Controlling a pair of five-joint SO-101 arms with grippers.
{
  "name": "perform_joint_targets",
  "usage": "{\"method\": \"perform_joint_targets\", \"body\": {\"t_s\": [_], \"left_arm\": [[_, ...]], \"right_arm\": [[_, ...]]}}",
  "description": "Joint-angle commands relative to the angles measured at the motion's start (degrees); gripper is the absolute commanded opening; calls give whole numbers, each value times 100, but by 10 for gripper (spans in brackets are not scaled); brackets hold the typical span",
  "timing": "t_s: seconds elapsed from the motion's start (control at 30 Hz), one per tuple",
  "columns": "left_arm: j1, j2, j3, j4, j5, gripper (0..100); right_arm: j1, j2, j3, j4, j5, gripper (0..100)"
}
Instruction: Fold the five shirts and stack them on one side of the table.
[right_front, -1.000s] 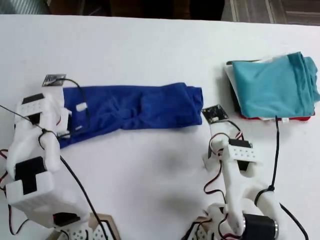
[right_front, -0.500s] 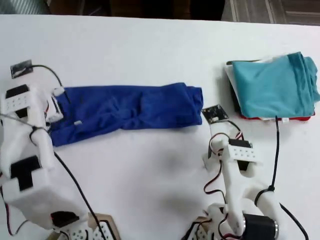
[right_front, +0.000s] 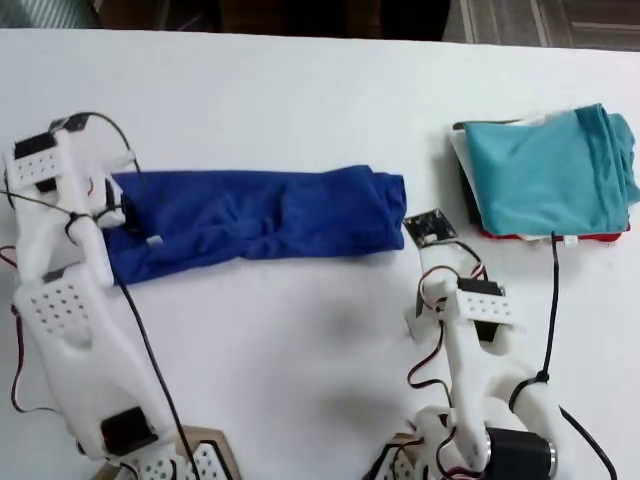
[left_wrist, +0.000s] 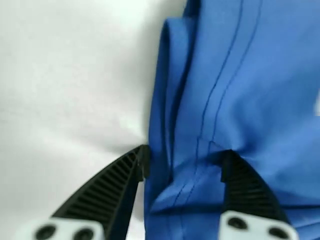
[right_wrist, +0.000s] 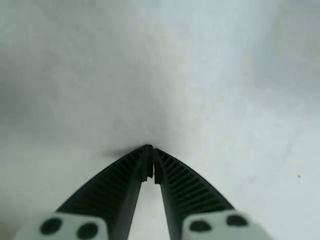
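Left gripper (left_wrist: 183, 160): jaws parted, set astride the shirt's (right_front: 260, 215) end.
Right gripper (right_wrist: 151, 162): jaws closed, held over the table (right_front: 300, 90).

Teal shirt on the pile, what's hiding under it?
Under the folded teal shirt, a white fabric edge, a black fabric edge and a red fabric edge peek out. The rest is covered.

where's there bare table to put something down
Bare table runs along the far edge behind the blue shirt, and in front of it between the two arms. Crowded: the stack of folded shirts at right, and the shirt's left end at the left gripper.
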Motion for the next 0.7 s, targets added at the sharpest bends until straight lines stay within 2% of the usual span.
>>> {"method": "perform_joint_targets", "body": {"t_s": [0.0, 0.17, 0.23, 0.33, 0.43, 0.5, 0.67], "left_arm": [[-18, 774, -1191, 431, -132, 248], [18, 1512, -2782, 1319, -141, 248], [18, 1732, -3143, 1433, -158, 248], [18, 1890, -3196, 1442, -607, 201], [35, 1846, -3187, 1442, -659, 7], [18, 1846, -3187, 1442, -659, 42], [-176, 1811, -3266, 1451, -686, 26]], "right_arm": [[13, -84, 9, -198, -26, 20], [13, -84, 9, -198, -26, 20], [13, -84, 9, -198, -26, 20], [13, -84, 9, -198, -26, 20], [22, -84, 9, -198, -26, 20], [22, -84, 9, -198, -26, 20], [22, -84, 9, -198, -26, 20]]}}
